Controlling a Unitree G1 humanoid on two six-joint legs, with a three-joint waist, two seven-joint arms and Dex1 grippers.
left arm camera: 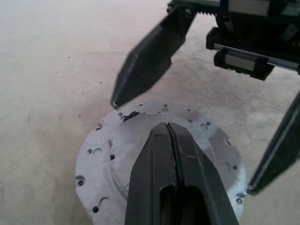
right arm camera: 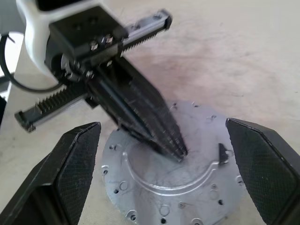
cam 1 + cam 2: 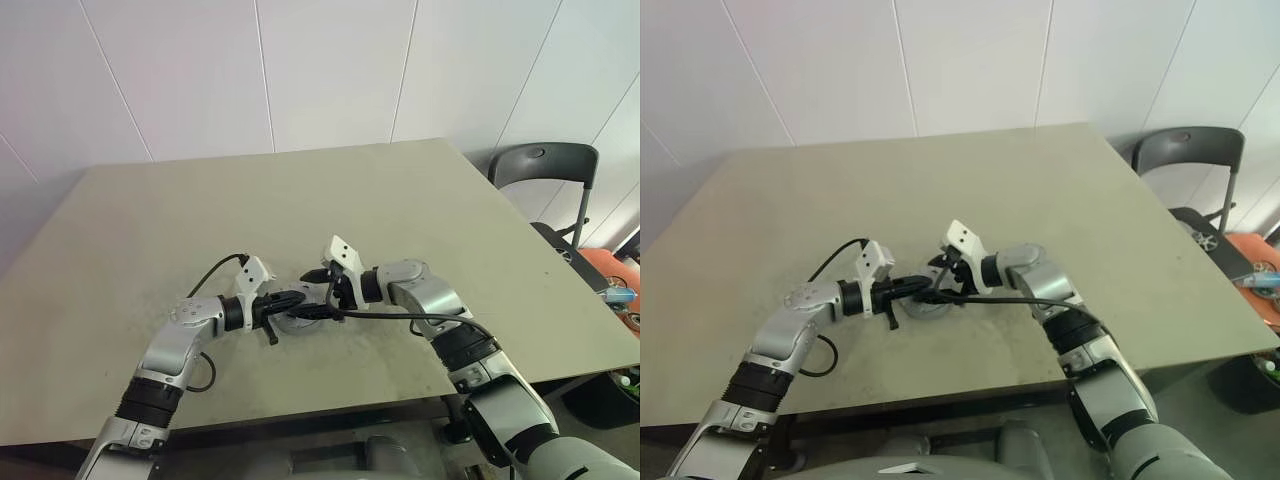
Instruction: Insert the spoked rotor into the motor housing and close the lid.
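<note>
- Left gripper [image 2: 176,150]: fingers pressed together, tips resting on the lid [image 2: 164,187], centre of frame.
- Right gripper [image 2: 164,154]: fingers spread wide either side of lid, gripping nothing.
- Lid flat on motor housing.

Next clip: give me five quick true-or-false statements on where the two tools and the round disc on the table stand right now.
1. The left tool is shut. True.
2. The right tool is shut. False: its fingers stand wide apart.
3. The grey disc lies flat on the motor housing. True.
4. The left tool's tip is over the disc's face. True.
5. A person's hand holds the disc. False: no hand is on it.
</note>
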